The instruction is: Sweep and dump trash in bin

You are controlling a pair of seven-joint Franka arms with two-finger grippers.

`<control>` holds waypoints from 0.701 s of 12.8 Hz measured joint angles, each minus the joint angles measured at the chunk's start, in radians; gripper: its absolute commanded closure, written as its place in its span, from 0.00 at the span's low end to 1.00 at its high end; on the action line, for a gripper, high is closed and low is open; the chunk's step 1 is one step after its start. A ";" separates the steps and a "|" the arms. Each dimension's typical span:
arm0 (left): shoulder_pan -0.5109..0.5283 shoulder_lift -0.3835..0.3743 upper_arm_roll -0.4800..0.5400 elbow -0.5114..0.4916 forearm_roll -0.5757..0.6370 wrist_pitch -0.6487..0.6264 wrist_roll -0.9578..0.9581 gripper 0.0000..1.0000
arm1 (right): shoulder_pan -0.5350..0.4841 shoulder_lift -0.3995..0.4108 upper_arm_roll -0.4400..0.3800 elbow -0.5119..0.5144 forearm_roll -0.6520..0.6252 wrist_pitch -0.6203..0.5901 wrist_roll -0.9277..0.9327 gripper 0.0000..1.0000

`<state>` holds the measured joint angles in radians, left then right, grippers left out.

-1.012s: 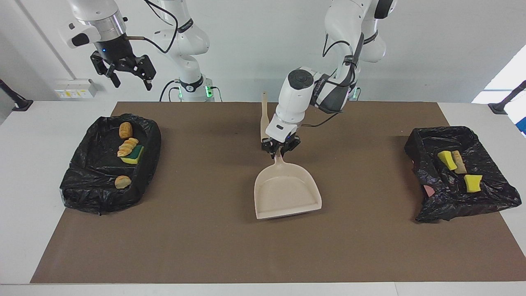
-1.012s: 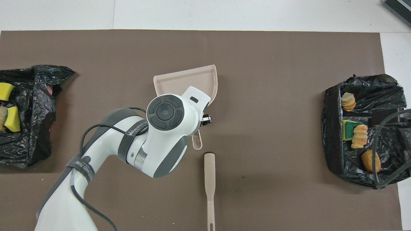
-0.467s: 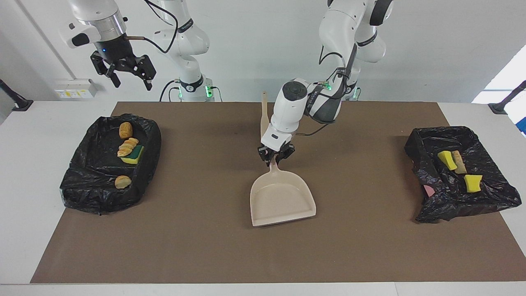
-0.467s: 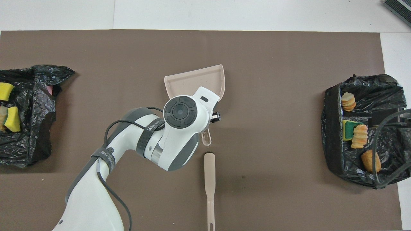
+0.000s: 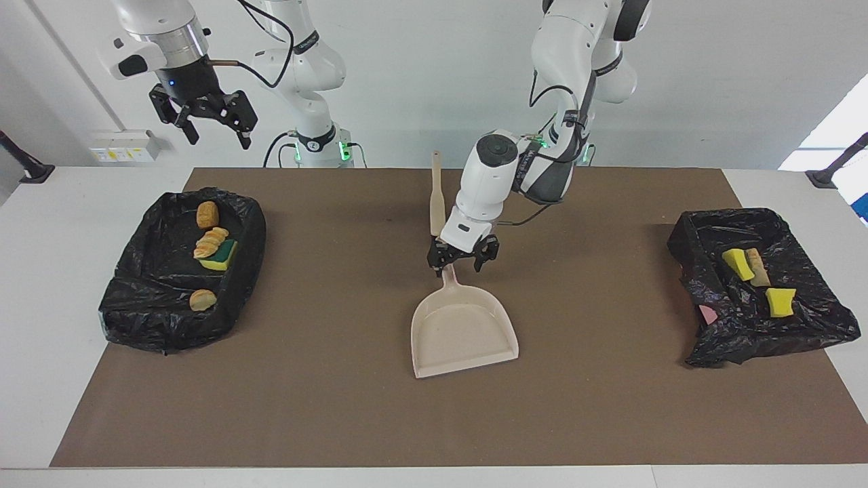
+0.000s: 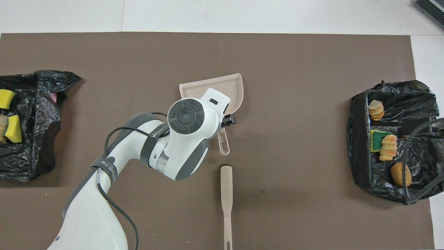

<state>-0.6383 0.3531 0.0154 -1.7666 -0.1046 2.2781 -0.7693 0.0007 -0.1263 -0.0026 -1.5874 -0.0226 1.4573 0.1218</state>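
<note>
The beige dustpan [image 5: 464, 332] [image 6: 211, 88] lies flat and bare on the brown mat. My left gripper [image 5: 462, 262] stands open just over its handle [image 5: 449, 276], a finger on either side; from overhead only one black finger [image 6: 229, 120] shows under the wrist. The trash lies in two black-bagged bins. The bin [image 5: 135, 244] [image 6: 357, 139] at the right arm's end holds pastry chunks [image 5: 207, 215] [image 6: 387, 147] and a green-sided sponge [image 5: 220, 257]. The bin [image 5: 712, 230] [image 6: 34, 104] at the left arm's end holds yellow sponges [image 5: 780, 302] [image 6: 14, 129]. My right gripper [image 5: 210, 120] waits open, high over its bin.
The beige brush [image 5: 437, 196] [image 6: 226, 189] lies on the mat between the dustpan and the robots, handle pointing along the table's depth; its bristles do not show. White table borders the brown mat [image 5: 339, 407] on all sides but the robots'.
My left gripper has opened and let go of the dustpan handle. The dustpan shifted slightly toward the right arm's end and now rests on the mat. The right arm has not moved.
</note>
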 measured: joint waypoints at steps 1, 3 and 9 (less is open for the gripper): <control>0.028 -0.017 0.004 0.007 0.000 -0.036 0.026 0.00 | 0.000 0.000 0.000 0.000 0.000 0.000 0.000 0.00; 0.100 -0.053 0.006 0.029 0.000 -0.131 0.155 0.00 | 0.000 0.000 0.000 0.000 0.000 0.000 0.000 0.00; 0.374 -0.160 0.009 0.113 -0.001 -0.446 0.616 0.00 | 0.000 0.000 0.000 0.000 0.000 0.000 0.000 0.00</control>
<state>-0.2648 0.1928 0.0239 -1.6531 -0.1056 1.8317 -0.1536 0.0007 -0.1263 -0.0026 -1.5874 -0.0226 1.4573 0.1218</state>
